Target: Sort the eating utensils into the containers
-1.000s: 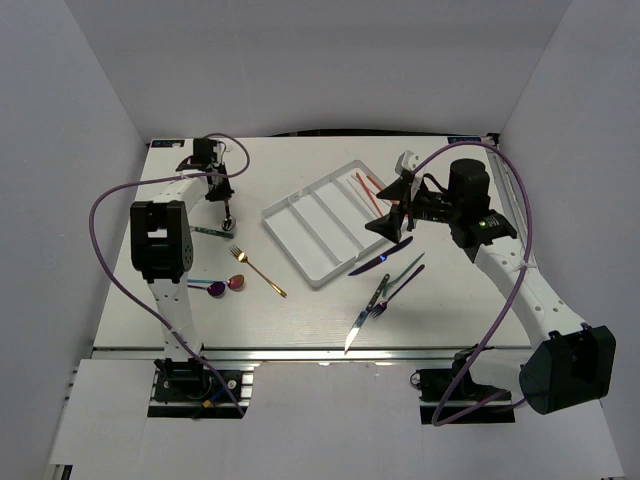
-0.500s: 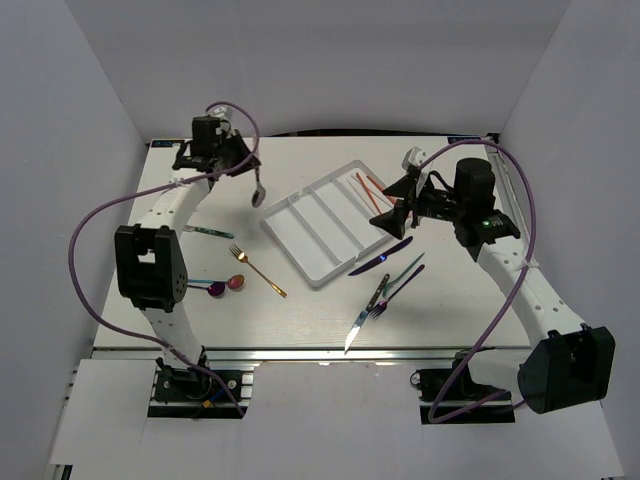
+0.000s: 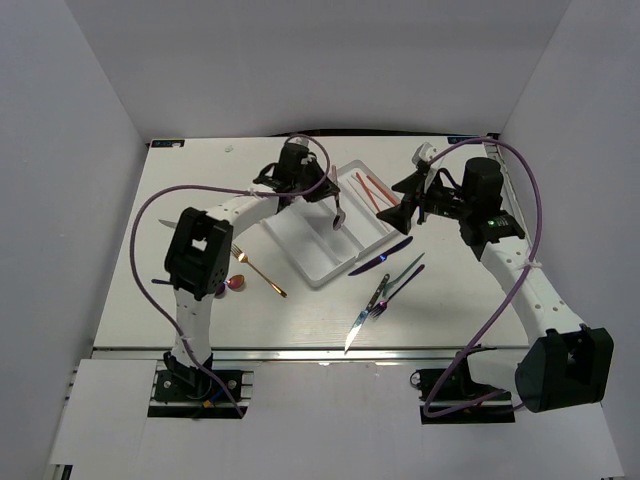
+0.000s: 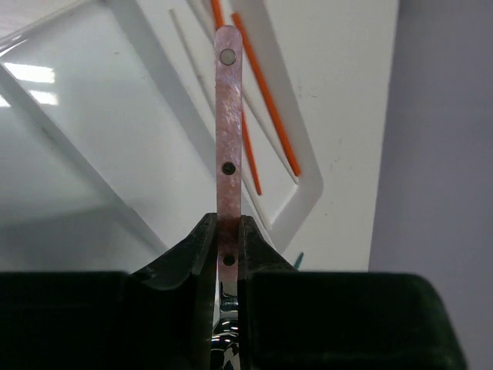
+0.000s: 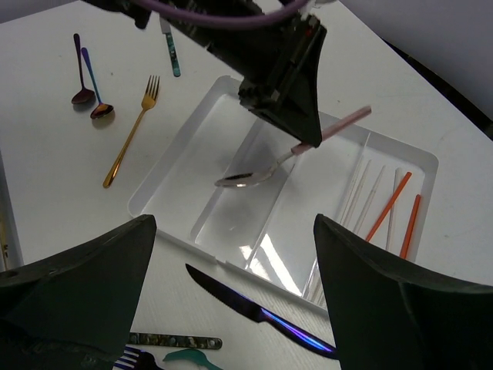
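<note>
Cutlery lies scattered on a white bench (image 3: pixel 440 320) around a white rectangular tray (image 3: pixel 300 245) divided into long parallel compartments. The left end effector (image 4: pixel 229 231) reaches over the tray. Its two dark fingers (image 4: pixel 181 262) are pressed onto the pale pink handle of a spoon (image 5: pixel 240 179), pinching it partway along so the free end sticks out past them. The spoon hangs tilted above the tray's middle compartments, with its silver bowl lower than the handle. Whether the bowl touches the tray floor cannot be told.

Two thin red-orange chopsticks (image 3: pixel 370 188) lie lengthwise in the tray's outermost compartment, on the side nearest the right arm. The right end effector (image 5: pixel 235 231) hovers off that same side of the tray, its fingers spread wide with nothing between them.

An iridescent purple-blue knife (image 3: pixel 380 258) lies on the bench just beside the tray's edge, below the right end effector. Farther from the tray, toward the arm bases, a teal utensil (image 3: pixel 408 265), a purple fork (image 3: pixel 400 285) and a silver knife (image 3: pixel 355 328) lie close together.

On the opposite side of the tray, a gold fork (image 5: pixel 131 135) lies near its long edge. Two small spoons (image 5: pixel 100 110) sit side by side beyond the fork. A teal-handled utensil (image 5: pixel 171 50) lies well apart from the tray.
</note>
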